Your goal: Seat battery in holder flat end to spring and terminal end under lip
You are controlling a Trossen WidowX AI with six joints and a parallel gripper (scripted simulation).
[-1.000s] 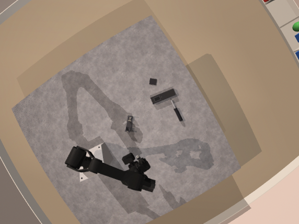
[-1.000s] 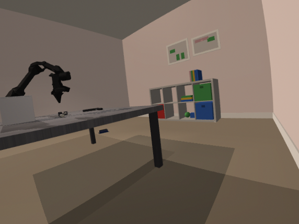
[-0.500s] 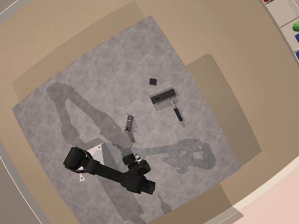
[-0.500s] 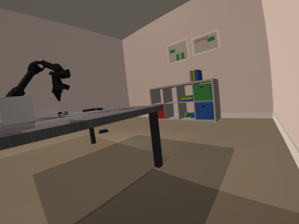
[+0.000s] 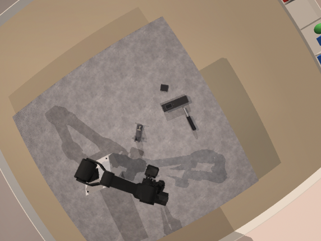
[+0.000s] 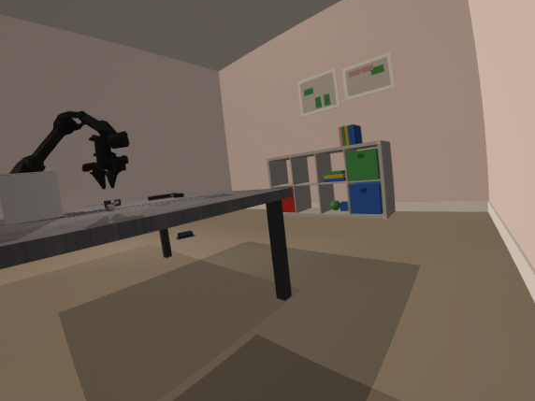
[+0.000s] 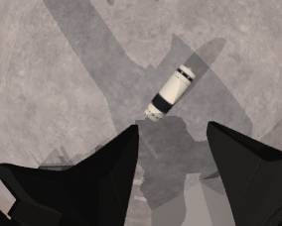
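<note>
The battery (image 7: 170, 92), a white cylinder with dark bands, lies on its side on the grey table top (image 7: 62, 65), a short way beyond my fingertips in the wrist view. My gripper (image 7: 174, 129) (image 6: 107, 184) is open and empty; it points down and hangs above the table. The small dark battery holder (image 5: 138, 132) (image 6: 112, 203) stands on the table a little beyond the arm (image 5: 123, 183). I cannot make out the battery in the overhead view.
A small black cube (image 5: 164, 87), a flat dark box (image 5: 174, 104) and a screwdriver (image 5: 190, 120) lie farther out on the table. The arm's white base block (image 6: 30, 197) stands at the left. A shelf unit (image 6: 332, 179) stands by the far wall.
</note>
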